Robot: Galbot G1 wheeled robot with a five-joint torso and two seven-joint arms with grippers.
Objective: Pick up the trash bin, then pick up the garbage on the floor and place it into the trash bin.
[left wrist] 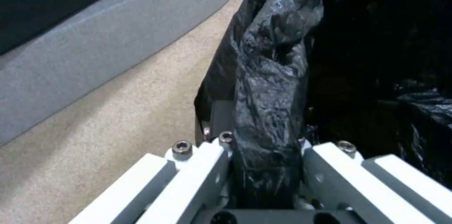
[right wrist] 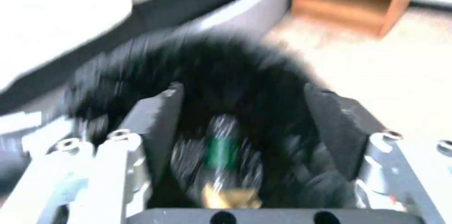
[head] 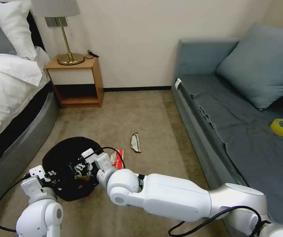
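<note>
The trash bin is sitting low over the carpet between the bed base and the sofa, its black bag covering the whole rim. The left pincer is gripping that rim: in the left wrist view its fingers are closing tight on a fold of the black bag, one on each side of the bin's edge. The right pincer is hanging right over the bin's mouth with its jaws spread wide and nothing between them. Looking down past it in the right wrist view, a clear bottle with a green label and a tan scrap are lying inside the bag, pretty blurry though. Just beyond the right pincer, beside the bin, the red-and-white wrapper is lying on the floor. A bit farther out toward the sofa, the dark-and-gold snack bar wrapper is lying on the carpet too.
</note>
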